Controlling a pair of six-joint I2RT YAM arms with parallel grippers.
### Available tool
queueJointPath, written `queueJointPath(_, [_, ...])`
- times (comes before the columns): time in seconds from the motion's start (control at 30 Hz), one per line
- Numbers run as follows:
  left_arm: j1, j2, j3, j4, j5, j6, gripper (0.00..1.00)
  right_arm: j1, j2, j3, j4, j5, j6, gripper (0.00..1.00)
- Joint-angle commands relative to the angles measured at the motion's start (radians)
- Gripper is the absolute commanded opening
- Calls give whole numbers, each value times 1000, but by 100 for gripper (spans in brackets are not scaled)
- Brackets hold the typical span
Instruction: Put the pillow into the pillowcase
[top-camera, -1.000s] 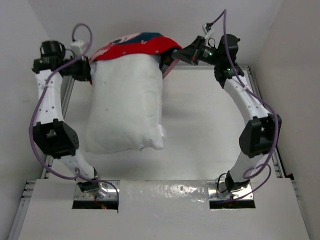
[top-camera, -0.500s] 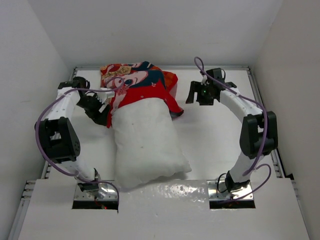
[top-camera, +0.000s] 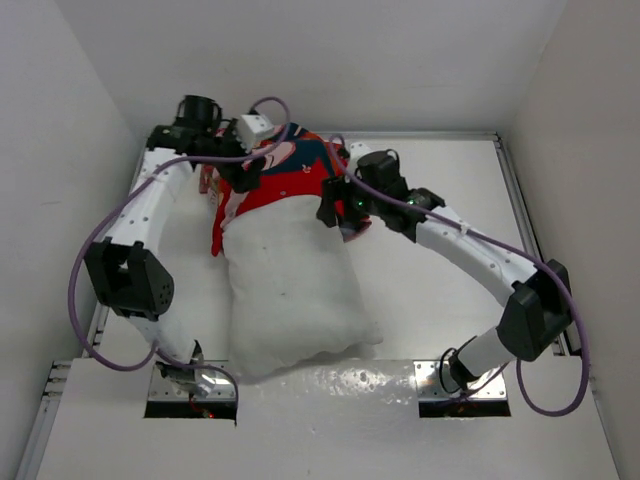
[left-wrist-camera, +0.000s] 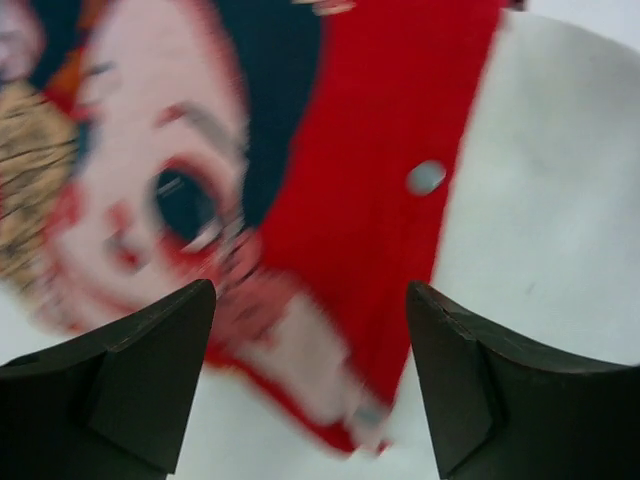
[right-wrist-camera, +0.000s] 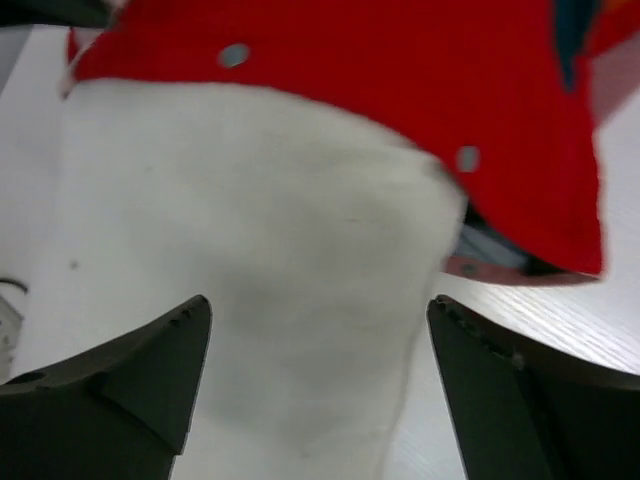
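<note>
The white pillow (top-camera: 293, 292) lies on the table, its far end inside the red cartoon-printed pillowcase (top-camera: 285, 182). Most of the pillow sticks out toward the near edge. My left gripper (top-camera: 242, 178) hovers open over the pillowcase's left side. Below it in the left wrist view are the printed face and red hem of the pillowcase (left-wrist-camera: 350, 150), with the pillow (left-wrist-camera: 560, 200) to the right. My right gripper (top-camera: 331, 211) is open over the case's right edge. The right wrist view has the pillow (right-wrist-camera: 250, 250) under the spread fingers and the pillowcase hem (right-wrist-camera: 400, 70) above. Neither gripper holds anything.
The white table (top-camera: 440, 270) has metal rails along its left, right and far sides, and white walls rise close behind them. The two arm bases (top-camera: 190, 385) sit at the near edge, the pillow's near corner close to the left one.
Both grippers have opened and let go of the pillowcase. Pillow and case dropped from hanging to lying on the table. Both arms then swung inward over the case.
</note>
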Motion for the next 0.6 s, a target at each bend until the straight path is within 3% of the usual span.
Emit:
queueJointPath(0.0, [-74,48,-60,91,-38,-72,75,79,25,-44,154,8,48,88])
queueJointPath(0.03, [-100,52,-88,135,-57,-78,75,93,33,-54,181,11,70,98])
queueJointPath(0.13, [-134,72,-129,226,-139,-127,71,111,91,-68,232,23,126,99])
queueJointPath(0.23, [-136,86,-140,266,-173,-174,54,111,151,-64,241,47,156,99])
queueJointPath(0.27, [-136,86,-142,268,-175,-179,42,112,177,-62,243,38,158,99])
queueJointPath(0.33, [-136,86,-136,257,-163,-180,29,113,202,-64,254,20,166,99])
queueJointPath(0.37, [-136,86,-130,254,-151,-187,9,112,222,-65,258,2,175,97])
queueJointPath(0.4, [-136,86,-125,245,-141,-190,0,113,229,-68,265,-11,178,92])
queueJointPath(0.53, [-134,80,-39,185,-31,-236,0,113,266,-78,349,-109,207,5])
queueJointPath(0.57, [-134,80,16,168,51,-242,0,115,274,-68,373,-133,213,0])
